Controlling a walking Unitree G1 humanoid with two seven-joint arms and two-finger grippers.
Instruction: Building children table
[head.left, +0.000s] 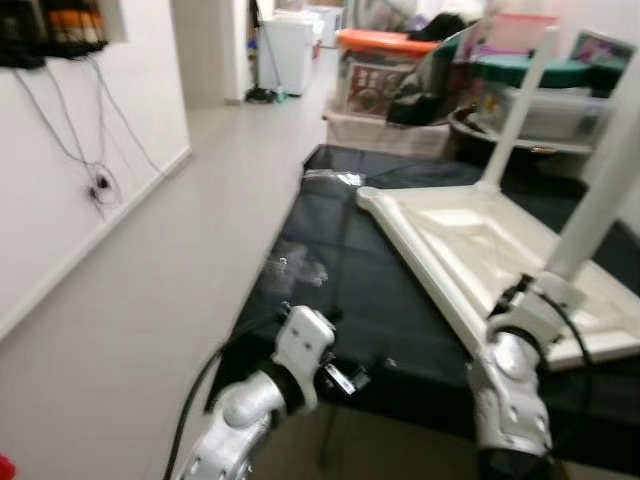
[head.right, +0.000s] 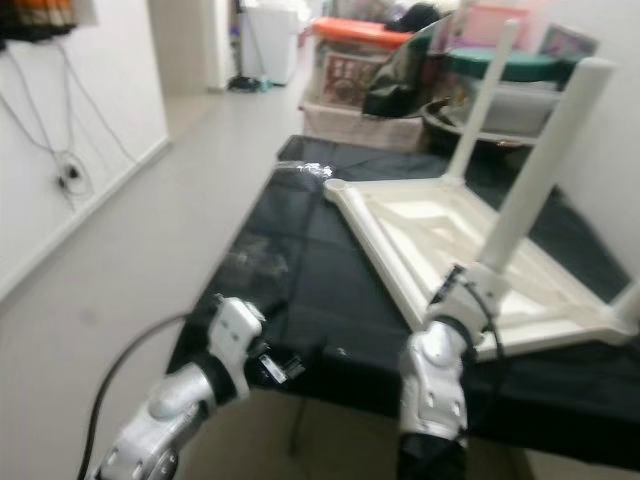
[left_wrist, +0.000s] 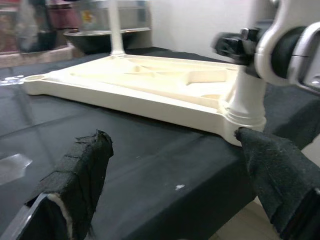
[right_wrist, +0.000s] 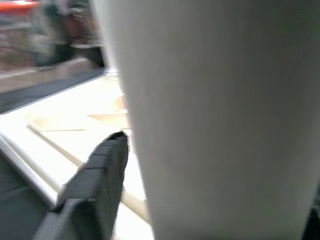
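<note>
A white children's table (head.left: 470, 240) lies upside down on a black-covered work surface (head.left: 340, 260). Its far leg (head.left: 520, 100) stands upright in a corner socket. A near leg (head.right: 545, 170) also stands upright, and my right gripper (head.left: 527, 292) is shut around its base. In the right wrist view that leg (right_wrist: 215, 110) sits against one black finger (right_wrist: 100, 170). My left gripper (left_wrist: 172, 137) is open, low at the front edge of the black surface, with nothing between its padded fingers (left_wrist: 85, 170). It points toward the tabletop's near corner (left_wrist: 240, 117).
A white wall (head.left: 100, 180) with hanging cables runs along the left beside a strip of pale floor (head.left: 150, 300). Behind the work surface are an orange-lidded crate (head.left: 385, 42), a dark bowl (head.left: 480, 125) and stacked bins. A white appliance (head.left: 285, 50) stands far back.
</note>
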